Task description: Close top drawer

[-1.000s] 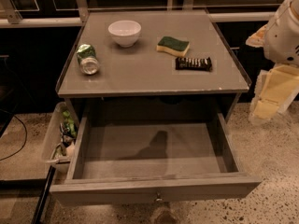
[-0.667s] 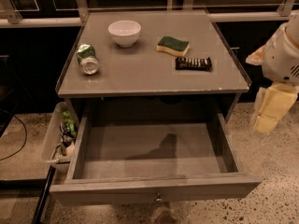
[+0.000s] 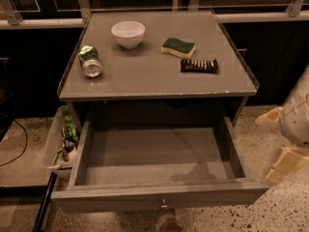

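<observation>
top drawer (image 3: 120,199) open; gripper (image 3: 284,157) beside right corner

We record 1 gripper (image 3: 279,141) at the right edge, just beside the front corner of the top drawer (image 3: 145,197); the frame cuts off its arm. The drawer's front panel hides part of the floor below. The contents of the plastic bin (image 3: 50,144) on the left are partly hidden by the drawer wall and too small to identify. Print on the dark bar (image 3: 199,65) is illegible.
</observation>
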Tool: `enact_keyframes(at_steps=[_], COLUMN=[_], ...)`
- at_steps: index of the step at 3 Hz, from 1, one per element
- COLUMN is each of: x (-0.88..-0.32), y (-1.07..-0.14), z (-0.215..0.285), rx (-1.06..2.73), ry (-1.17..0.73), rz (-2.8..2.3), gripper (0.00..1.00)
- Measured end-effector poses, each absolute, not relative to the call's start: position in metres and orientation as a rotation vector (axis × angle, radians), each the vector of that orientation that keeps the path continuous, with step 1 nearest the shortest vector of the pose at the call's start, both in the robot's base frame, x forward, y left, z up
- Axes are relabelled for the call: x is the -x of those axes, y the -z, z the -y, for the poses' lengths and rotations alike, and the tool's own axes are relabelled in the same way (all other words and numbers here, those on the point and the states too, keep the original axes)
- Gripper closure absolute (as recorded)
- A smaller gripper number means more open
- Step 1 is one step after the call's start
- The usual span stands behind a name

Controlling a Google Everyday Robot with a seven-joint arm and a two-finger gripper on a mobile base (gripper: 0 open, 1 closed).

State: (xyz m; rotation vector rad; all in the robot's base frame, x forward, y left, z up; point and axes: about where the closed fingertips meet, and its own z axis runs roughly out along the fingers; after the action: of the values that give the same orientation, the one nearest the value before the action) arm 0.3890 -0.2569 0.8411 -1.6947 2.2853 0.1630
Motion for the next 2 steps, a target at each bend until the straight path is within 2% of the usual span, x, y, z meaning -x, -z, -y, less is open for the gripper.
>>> enact_keyframes(at_steps=[1,2], x=[-0.3675,-0.3629], y=[-0.8099,-0.8168], z=[0.2619,0.2626], rx=[1.619,1.624], ry=[-0.24,-0.234], rz=[-2.166,-2.092], gripper=[0.42,0.65])
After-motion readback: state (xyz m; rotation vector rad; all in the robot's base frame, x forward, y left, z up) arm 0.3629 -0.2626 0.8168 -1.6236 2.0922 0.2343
